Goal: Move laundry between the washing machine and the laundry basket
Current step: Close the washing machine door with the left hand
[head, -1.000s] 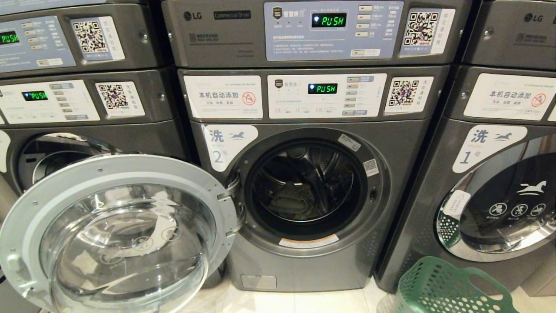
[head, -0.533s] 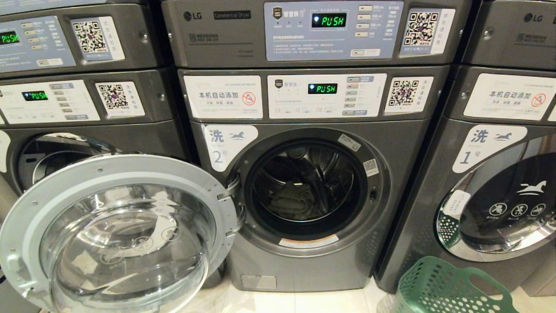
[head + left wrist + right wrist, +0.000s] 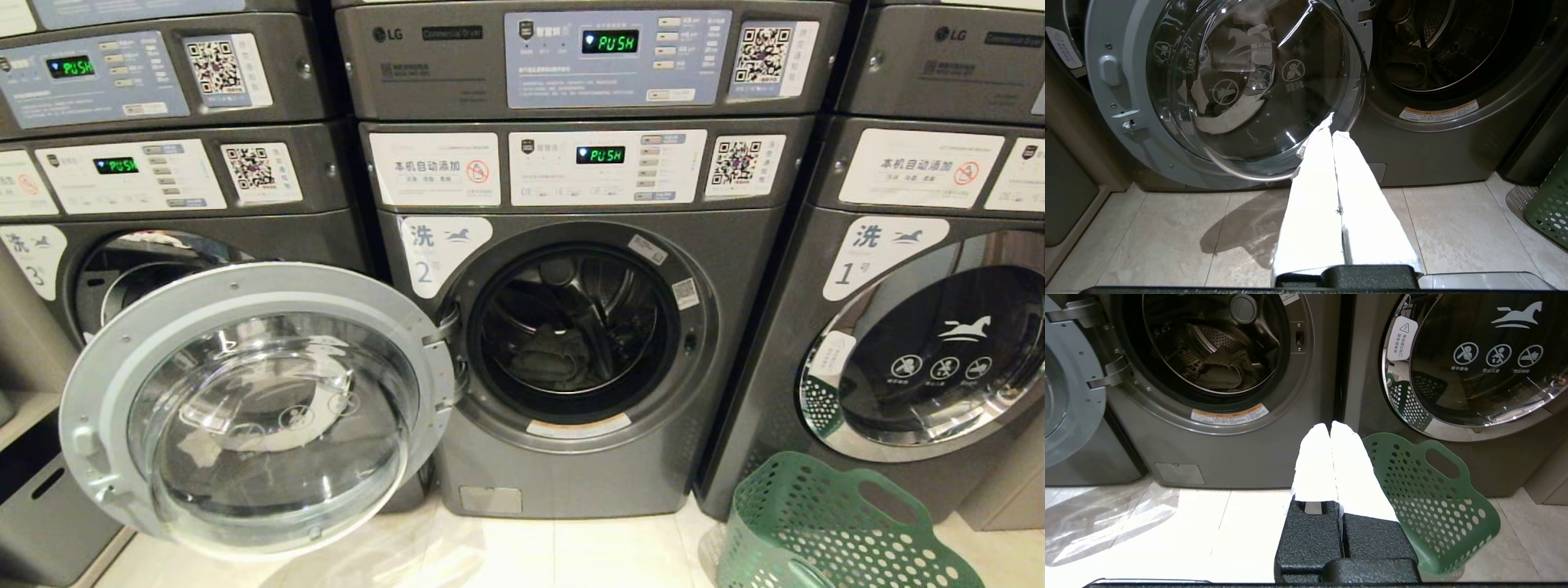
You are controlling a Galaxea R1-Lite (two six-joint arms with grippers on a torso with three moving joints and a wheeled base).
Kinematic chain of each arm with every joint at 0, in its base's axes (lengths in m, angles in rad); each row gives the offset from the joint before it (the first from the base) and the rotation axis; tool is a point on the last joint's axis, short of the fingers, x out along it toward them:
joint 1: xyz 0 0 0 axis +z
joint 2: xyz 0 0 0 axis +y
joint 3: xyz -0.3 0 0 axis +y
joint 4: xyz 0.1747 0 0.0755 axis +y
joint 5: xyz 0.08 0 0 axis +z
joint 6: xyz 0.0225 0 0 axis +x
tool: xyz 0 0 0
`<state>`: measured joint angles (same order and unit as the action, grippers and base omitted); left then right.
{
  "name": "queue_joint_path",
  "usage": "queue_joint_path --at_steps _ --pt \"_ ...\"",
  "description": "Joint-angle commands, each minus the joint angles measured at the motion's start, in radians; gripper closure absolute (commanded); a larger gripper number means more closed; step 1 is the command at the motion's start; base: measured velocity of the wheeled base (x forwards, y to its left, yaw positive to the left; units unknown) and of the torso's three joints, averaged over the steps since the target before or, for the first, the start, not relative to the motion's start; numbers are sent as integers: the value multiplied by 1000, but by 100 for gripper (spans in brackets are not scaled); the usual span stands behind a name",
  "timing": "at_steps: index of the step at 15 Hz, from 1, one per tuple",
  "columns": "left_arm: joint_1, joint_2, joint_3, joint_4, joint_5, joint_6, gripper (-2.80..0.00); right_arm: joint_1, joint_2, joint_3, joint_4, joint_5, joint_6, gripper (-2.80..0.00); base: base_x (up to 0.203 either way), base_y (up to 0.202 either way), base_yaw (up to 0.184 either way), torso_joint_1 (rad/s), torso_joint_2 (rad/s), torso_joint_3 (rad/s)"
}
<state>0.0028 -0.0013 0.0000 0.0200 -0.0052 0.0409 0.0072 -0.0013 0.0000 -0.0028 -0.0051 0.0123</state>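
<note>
Washing machine (image 3: 571, 343) marked 2 stood with its door (image 3: 253, 408) swung wide open to the left. The laundry (image 3: 1222, 369) – a grey-green bundle – lay inside the drum. Laundry basket (image 3: 824, 531) sat on the floor in front of machine 1 (image 3: 922, 343), just right of machine 2. Left tool (image 3: 1332, 126) and right tool (image 3: 1330, 426) – both pressed together, empty, hanging low above the floor tiles.
</note>
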Motion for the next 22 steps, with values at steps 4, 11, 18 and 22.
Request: queue_joint_path --at_steps 4,11,18,22 --pt "0 -2 2 -2 1 -4 0 0 1 0 0 1 -2 0 -74 0 0 -1 1 2" --pt "0 92 -292 66 1 34 0 0 1 0 1 4 -20 0 0 0 0 0 0 0" --pt "41 1130 -1308 236 117 -125 0 0 1 0 0 2 -23 0 0 0 0 0 0 0" --pt "198 1641 -1770 294 6 -199 0 0 1 2 0 2 -26 0 0 0 0 0 0 0"
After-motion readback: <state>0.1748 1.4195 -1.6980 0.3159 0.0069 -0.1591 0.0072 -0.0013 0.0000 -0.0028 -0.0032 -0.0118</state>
